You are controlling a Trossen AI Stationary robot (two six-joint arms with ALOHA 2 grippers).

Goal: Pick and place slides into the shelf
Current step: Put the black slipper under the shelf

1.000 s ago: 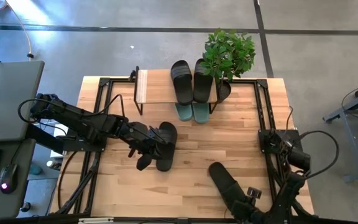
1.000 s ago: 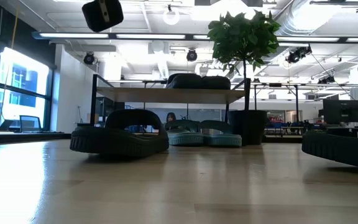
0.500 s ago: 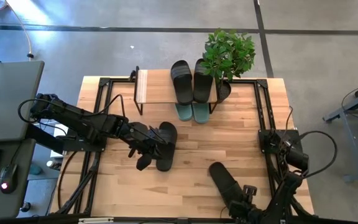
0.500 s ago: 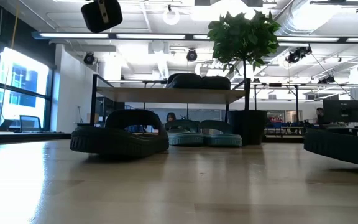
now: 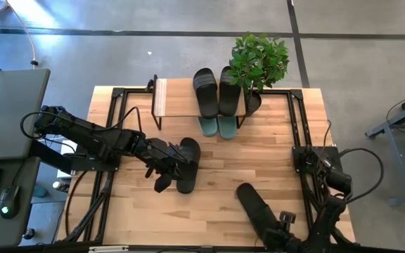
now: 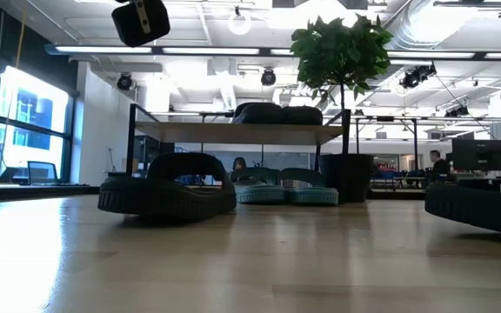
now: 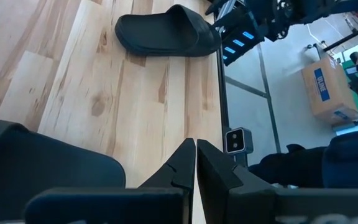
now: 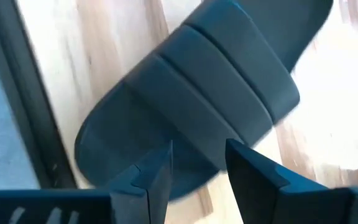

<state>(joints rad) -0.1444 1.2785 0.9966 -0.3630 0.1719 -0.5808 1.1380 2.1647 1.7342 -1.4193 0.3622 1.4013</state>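
Note:
One black slide (image 5: 188, 163) lies sole-down on the table's middle; in the left wrist view it (image 7: 39, 168) shows just beside my left gripper (image 7: 196, 148). That gripper (image 5: 163, 181) is shut and hovers high above the table (image 6: 142, 22). A second black slide (image 5: 254, 205) lies near the near edge. My right gripper (image 8: 197, 165) is open over its strap (image 8: 229, 93). The shelf (image 5: 166, 98) carries a black pair (image 5: 213, 90) on its plank, and a sage-green pair (image 5: 217, 127) lies on the table under it. My right gripper comes at the second black slide from above, with one finger (image 8: 157, 177) and the other (image 8: 247, 171) over the rim beside the strap. I cannot tell whether they touch it. The slide lies flat on the table.
A potted plant (image 5: 259, 60) stands at the shelf's right end, partly over the black pair. Black metal frames (image 5: 118, 105) run along the table's left and right sides. Bare wood (image 5: 273, 158) lies between the two loose slides and the shelf.
My right arm swayed a little toward the near-left corner and came back. Both loose slides stay where they were.

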